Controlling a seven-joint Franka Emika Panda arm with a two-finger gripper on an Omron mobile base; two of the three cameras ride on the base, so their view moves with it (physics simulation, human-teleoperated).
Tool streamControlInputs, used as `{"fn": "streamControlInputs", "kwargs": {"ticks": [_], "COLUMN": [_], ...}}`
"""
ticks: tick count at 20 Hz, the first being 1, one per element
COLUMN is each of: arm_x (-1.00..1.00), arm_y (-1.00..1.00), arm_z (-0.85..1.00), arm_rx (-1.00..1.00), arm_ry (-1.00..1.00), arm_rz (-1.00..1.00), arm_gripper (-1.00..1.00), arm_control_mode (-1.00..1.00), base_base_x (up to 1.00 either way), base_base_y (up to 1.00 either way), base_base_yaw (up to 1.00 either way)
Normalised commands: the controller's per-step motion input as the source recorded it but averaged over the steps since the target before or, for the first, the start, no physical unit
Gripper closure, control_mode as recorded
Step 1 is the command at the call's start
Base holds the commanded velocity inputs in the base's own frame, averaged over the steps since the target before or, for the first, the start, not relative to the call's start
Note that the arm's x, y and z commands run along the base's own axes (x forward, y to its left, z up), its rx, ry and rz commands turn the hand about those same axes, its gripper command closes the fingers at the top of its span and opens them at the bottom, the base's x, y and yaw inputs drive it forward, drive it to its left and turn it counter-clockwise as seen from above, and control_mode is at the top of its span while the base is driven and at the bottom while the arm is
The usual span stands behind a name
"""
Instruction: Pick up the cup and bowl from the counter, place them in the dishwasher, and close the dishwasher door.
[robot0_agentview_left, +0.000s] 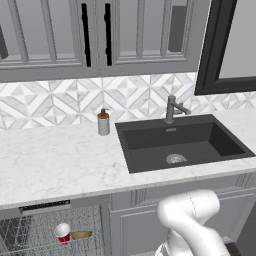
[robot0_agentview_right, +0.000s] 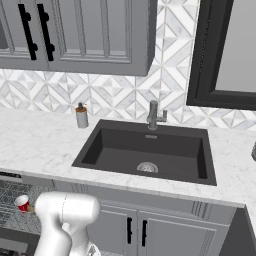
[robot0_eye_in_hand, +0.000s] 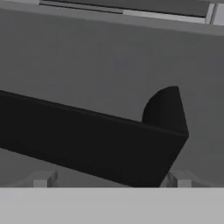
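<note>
cup and bowl in the rack, hand at the door handle

red cup (robot0_agentview_left: 63, 233) upright in the dishwasher (robot0_agentview_left: 47, 231) wire rack under the table (robot0_agentview_left: 55, 162) front edge, bowl (robot0_agentview_left: 81, 234) just beside it. hand (robot0_eye_in_hand: 111, 181) close against the dishwasher door (robot0_eye_in_hand: 100, 61), black bar handle (robot0_eye_in_hand: 87, 146) crossing just above the fingertips (robot0_eye_in_hand: 42, 179). fingertips wide apart; cannot tell whether touching the bar.

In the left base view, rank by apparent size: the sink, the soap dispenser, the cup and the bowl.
Largest to smallest as they look in that view:
1. sink, by far
2. soap dispenser
3. cup and bowl: about alike, not ranked; both sit low in the dishwasher rack, and the bowl is seen side-on.
</note>
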Motion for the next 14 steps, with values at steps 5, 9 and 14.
{"fn": "streamControlInputs", "kwargs": {"ticks": [5,9,14], "arm_x": [1.0,1.0,1.0], "arm_y": [-0.15,-0.1,-0.09], "arm_z": [-0.17,-0.13,-0.03], "arm_rx": [0.13,0.15,0.15], "arm_ry": [0.0,0.02,0.01], "arm_rz": [-0.01,-0.02,-0.02], "arm_gripper": [-1.0,-1.0,-1.0], "arm_control_mode": [-1.0,-1.0,-1.0], "base_base_x": [0.0,0.0,0.0], "base_base_y": [0.0,0.0,0.0], "base_base_yaw": [0.0,0.0,0.0]}}
